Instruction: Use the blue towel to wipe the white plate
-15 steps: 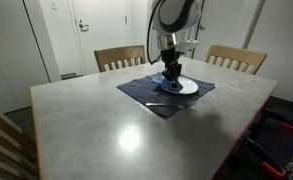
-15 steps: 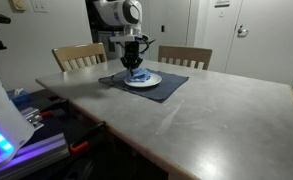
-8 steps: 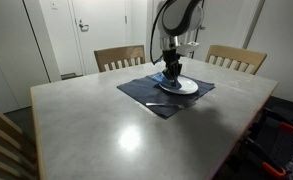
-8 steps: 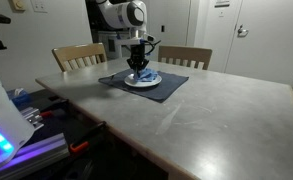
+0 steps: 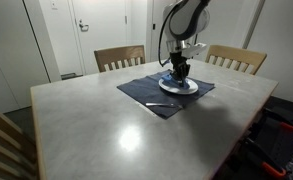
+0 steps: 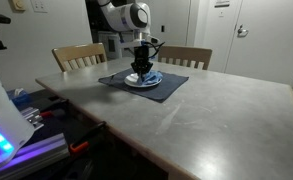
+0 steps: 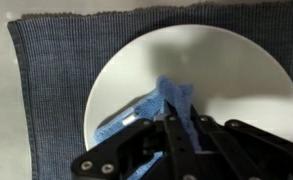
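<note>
A white plate (image 7: 216,75) lies on a dark blue placemat (image 7: 56,80); it also shows in both exterior views (image 5: 186,88) (image 6: 150,81). My gripper (image 7: 178,118) is shut on the blue towel (image 7: 136,112) and presses it onto the plate. In the wrist view the towel is pinched between the fingers and spreads left over the plate's lower left part. In the exterior views the gripper (image 5: 179,73) (image 6: 141,72) points straight down over the plate, with the towel (image 5: 172,83) bunched under it.
The placemat (image 5: 151,95) (image 6: 166,90) lies at the far side of a large grey table (image 5: 106,125). A piece of cutlery (image 5: 162,104) lies on the mat's near edge. Wooden chairs (image 5: 119,58) (image 5: 236,58) stand behind the table.
My gripper has slid the towel across the plate, to the right in both exterior views. The plate and mat have stayed in place.
</note>
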{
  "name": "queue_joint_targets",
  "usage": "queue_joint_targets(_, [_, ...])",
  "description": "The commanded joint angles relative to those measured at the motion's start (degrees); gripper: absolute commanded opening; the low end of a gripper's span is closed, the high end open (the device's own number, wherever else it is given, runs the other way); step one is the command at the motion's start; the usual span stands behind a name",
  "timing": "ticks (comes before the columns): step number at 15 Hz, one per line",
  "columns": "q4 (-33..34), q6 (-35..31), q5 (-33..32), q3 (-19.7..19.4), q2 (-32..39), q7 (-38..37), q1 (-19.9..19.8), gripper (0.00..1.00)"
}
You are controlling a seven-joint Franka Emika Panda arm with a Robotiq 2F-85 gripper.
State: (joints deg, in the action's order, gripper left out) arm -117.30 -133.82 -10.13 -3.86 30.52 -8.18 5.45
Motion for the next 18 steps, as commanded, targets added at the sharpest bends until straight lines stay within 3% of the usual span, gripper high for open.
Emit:
queue_joint_targets(1, [-3.3,0.8,-3.4,-2.1,-2.1,-5.4,1.6,0.03])
queue_joint_targets(3, [-3.7,2.5,-3.1,-1.7,-2.6,-6.5,1.3,0.03])
queue_joint_targets(10, [-3.2,8.2,4.8,3.0,-4.0,-0.1,-1.2,0.03])
queue_joint_targets(18, [-3.3,3.6,11.6,6.2,-3.1,4.6,-1.5,0.03])
